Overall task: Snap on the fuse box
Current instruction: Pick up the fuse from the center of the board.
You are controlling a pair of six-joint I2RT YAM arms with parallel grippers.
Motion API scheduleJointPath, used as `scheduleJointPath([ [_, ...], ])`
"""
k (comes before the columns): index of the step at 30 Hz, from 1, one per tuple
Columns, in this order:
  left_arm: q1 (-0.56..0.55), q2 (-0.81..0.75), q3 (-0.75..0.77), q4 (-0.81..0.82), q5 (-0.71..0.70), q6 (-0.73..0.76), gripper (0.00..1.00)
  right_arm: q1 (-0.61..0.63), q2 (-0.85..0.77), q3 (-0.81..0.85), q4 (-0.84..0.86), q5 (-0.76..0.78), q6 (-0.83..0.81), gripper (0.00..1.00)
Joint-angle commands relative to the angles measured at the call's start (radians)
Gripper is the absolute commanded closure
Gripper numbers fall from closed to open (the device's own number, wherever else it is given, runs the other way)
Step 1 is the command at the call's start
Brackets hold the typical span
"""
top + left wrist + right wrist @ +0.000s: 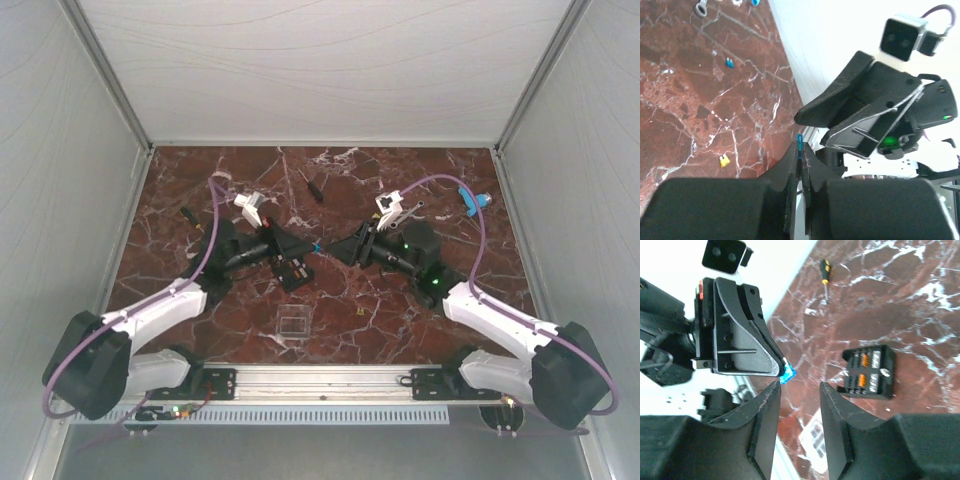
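A: Where do we locate the fuse box?
B: We find the fuse box (869,372) flat on the marble table (400,330), slotted face up with orange fuses seated. It lies apart from the clear lid (291,322), which is nearer the bases.
A: How do we read the grippers?
B: The left gripper (800,149) is pressed together, pinching a blue fuse (787,375). The right gripper (800,386) stands spread and empty, its tips just beside that fuse. Any print is too small for us to read.
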Motion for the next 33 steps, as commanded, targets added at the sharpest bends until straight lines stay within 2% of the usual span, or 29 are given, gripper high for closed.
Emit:
scheduleJointPath([
  [1, -0.006, -0.081, -0.021, 0.164, -0.076, -0.074, 1.00, -0.004, -0.010, -0.054, 0.263, -0.008, 0.233, 0.66],
  [7, -0.017, -0.121, -0.033, 0.210, -0.084, -0.124, 1.00, 0.013, 0.043, -0.088, 0.491, -0.035, 0.332, 0.66],
  [17, -0.048, -0.120, -0.041, 0.303, -0.094, -0.168, 1.00, 0.057, 0.060, -0.066, 0.531, 0.002, 0.316, 0.67],
  [33, -0.079, -0.093, -0.072, 0.391, -0.099, -0.242, 1.00, 0.056, 0.063, -0.094, 0.636, 0.022, 0.319, 0.88],
])
